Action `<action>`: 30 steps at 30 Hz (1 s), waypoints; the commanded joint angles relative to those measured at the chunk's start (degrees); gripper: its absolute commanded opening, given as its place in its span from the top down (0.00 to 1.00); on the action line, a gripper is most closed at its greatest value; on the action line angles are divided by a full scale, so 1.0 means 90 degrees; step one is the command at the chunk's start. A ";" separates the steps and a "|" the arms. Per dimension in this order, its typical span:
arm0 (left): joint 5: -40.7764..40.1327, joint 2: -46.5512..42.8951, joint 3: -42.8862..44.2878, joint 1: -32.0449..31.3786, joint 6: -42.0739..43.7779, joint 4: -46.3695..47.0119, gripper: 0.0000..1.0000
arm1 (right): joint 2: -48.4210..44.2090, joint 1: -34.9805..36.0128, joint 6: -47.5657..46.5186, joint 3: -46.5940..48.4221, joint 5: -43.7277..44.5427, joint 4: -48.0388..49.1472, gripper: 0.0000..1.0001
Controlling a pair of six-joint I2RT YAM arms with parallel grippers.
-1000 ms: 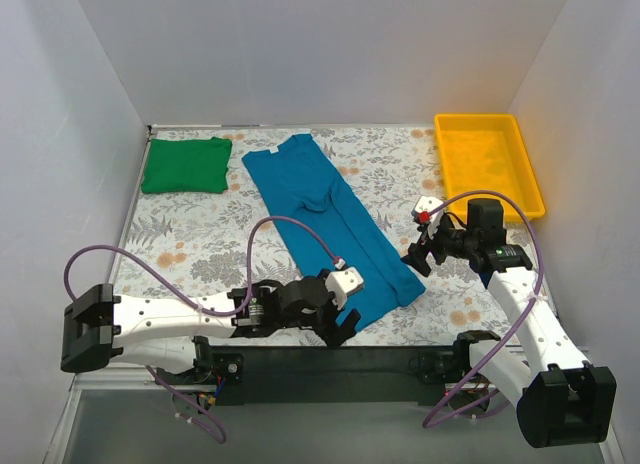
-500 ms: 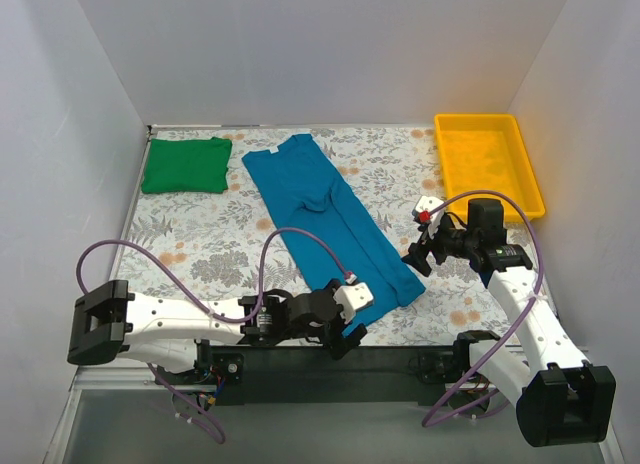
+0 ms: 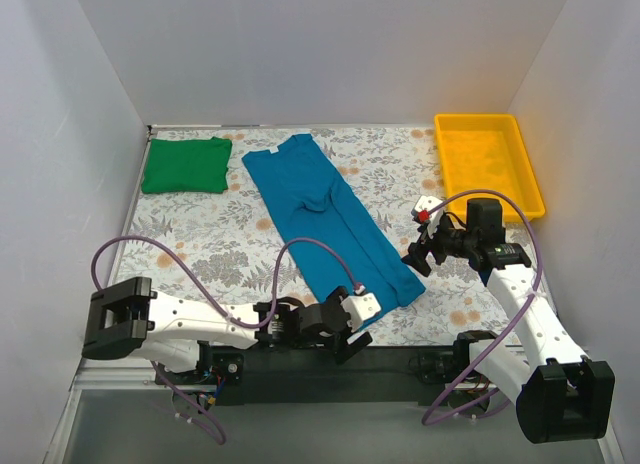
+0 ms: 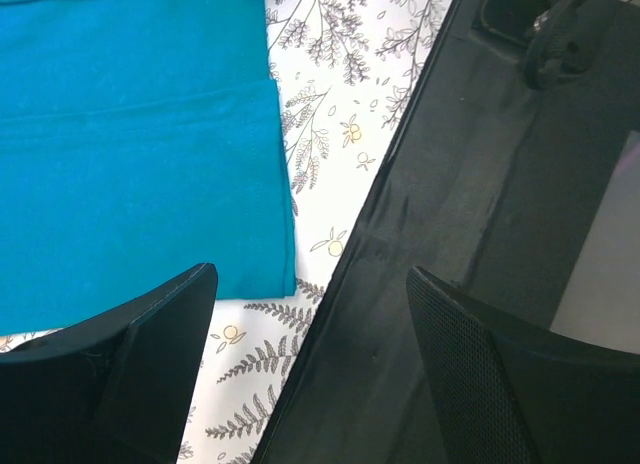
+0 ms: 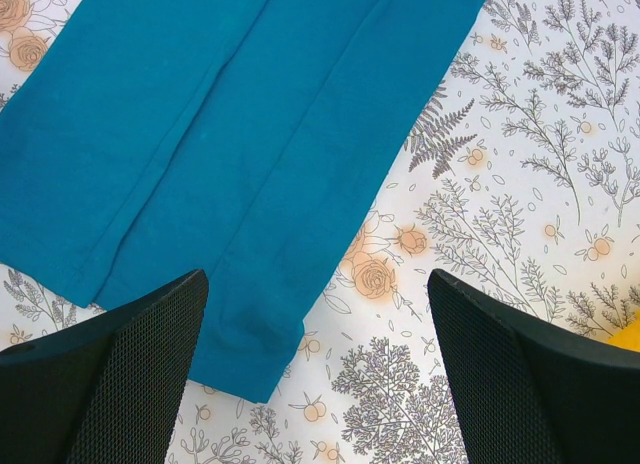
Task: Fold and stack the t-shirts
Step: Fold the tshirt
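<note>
The teal-blue t-shirt [image 3: 325, 214] lies as a long narrow strip running diagonally across the floral cloth, from the back centre to the near right. The bright green t-shirt [image 3: 186, 165] sits folded at the back left. My left gripper [image 3: 352, 336] is open and empty at the near table edge, just beside the teal shirt's near corner [image 4: 250, 264]. My right gripper [image 3: 417, 257] is open and empty, hovering just right of the shirt's near end [image 5: 240, 184]. Neither gripper touches fabric.
A yellow plastic tray [image 3: 487, 164] stands at the back right. The black base rail [image 4: 450, 244] runs along the near edge, right under my left gripper. White walls close in the sides and back.
My left arm has swung right and nearer along the front edge, its gripper now over the black rail by the shirt's corner. The right arm has stayed still.
</note>
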 commanded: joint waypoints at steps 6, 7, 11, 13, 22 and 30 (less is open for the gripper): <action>-0.0839 0.0626 0.0156 -0.0112 0.0112 0.0304 0.30 | -0.0025 -0.0053 -0.0033 0.0051 -0.0031 0.0134 0.03; -0.0918 0.0695 0.0156 -0.0112 0.0092 0.0304 0.32 | -0.0035 -0.0053 -0.0024 0.0051 -0.0031 0.0134 0.03; -0.1173 0.0773 0.0108 -0.0112 0.0121 0.0323 0.38 | -0.0016 -0.0063 -0.0033 0.0051 -0.0070 0.0134 0.03; -0.1212 0.0822 0.0059 -0.0112 0.0150 0.0352 0.40 | -0.0006 -0.0053 -0.0033 0.0060 -0.0070 0.0124 0.03; -0.0978 0.0998 0.0117 -0.0102 0.0336 0.0615 0.43 | 0.0072 -0.0053 -0.0023 0.0061 -0.0099 0.0134 0.03; -0.1182 0.1262 0.0176 -0.0112 0.0414 0.0704 0.44 | 0.0121 -0.0054 -0.0004 0.0070 -0.0158 0.0115 0.03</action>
